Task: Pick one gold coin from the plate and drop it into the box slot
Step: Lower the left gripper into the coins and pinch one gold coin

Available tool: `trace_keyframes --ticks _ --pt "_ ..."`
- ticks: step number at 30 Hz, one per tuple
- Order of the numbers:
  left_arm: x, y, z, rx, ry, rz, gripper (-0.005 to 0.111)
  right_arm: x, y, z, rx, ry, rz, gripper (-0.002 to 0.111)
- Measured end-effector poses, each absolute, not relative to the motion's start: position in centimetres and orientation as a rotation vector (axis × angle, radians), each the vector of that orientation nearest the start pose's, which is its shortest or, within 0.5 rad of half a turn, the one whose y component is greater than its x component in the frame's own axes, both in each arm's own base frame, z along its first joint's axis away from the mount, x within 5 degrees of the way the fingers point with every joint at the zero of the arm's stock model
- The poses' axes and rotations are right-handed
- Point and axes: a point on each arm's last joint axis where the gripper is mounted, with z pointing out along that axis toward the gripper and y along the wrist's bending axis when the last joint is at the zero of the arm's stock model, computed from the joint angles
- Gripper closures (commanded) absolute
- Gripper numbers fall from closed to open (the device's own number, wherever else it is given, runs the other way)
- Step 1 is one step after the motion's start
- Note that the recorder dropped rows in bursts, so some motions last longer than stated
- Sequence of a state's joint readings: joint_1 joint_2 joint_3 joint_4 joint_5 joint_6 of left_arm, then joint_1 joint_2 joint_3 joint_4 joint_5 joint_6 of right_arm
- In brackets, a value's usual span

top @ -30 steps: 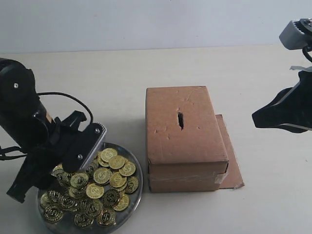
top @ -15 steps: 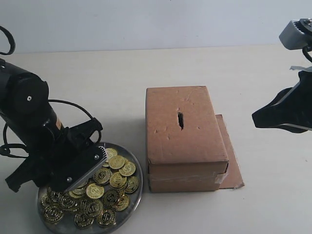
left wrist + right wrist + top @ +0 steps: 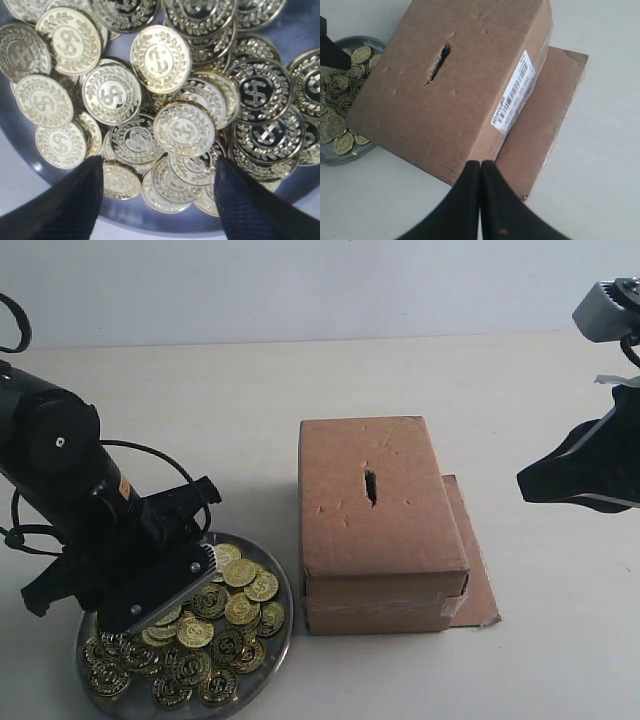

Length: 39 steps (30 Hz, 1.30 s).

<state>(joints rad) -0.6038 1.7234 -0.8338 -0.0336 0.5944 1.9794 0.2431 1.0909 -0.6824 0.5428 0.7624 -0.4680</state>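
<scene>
Pale tabletop point(image 3: 250, 390), lower left: the left claw point(image 3: 159, 165), spread open above coins point(image 3: 183, 129) on the plate point(image 3: 135, 217), should straddle one top coin before closing; right claw point(image 3: 480, 167) pinched together, empty.

Left claw point(image 3: 157, 161) angled steeply downward, jaws spread wide, right claw point(image 3: 480, 165) held aloft, jaws pressed together

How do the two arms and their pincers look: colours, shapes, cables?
Both are black. The left arm has a round joint housing with a silver screw, looping black cables and a small orange label. The left pincer has dark, ribbed, wedge-shaped fingers. The right pincer has smooth, tapering black fingers; a grey block sits above the right arm.
</scene>
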Motion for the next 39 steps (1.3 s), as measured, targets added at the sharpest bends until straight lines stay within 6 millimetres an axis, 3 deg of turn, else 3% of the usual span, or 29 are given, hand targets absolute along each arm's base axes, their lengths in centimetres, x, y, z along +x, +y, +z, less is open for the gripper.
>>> trace_keyframes --ticks 14,29,36,39 --pt "22.7 -17.2 12.6 -3.142 -0.793 -0.093 0.045 18.1 7.8 26.1 -0.518 2.514 0.54 0.108" --pt "22.7 -17.3 11.9 -3.125 -0.798 -0.071 0.045 18.1 7.8 26.1 -0.518 2.514 0.54 0.108" --pt "22.7 -17.3 11.9 -3.124 -0.802 -0.071 0.067 18.1 7.8 26.1 -0.518 2.514 0.54 0.108" --pt "22.7 -17.3 11.9 -3.122 -0.797 -0.069 0.064 18.1 7.8 26.1 -0.518 2.514 0.54 0.108"
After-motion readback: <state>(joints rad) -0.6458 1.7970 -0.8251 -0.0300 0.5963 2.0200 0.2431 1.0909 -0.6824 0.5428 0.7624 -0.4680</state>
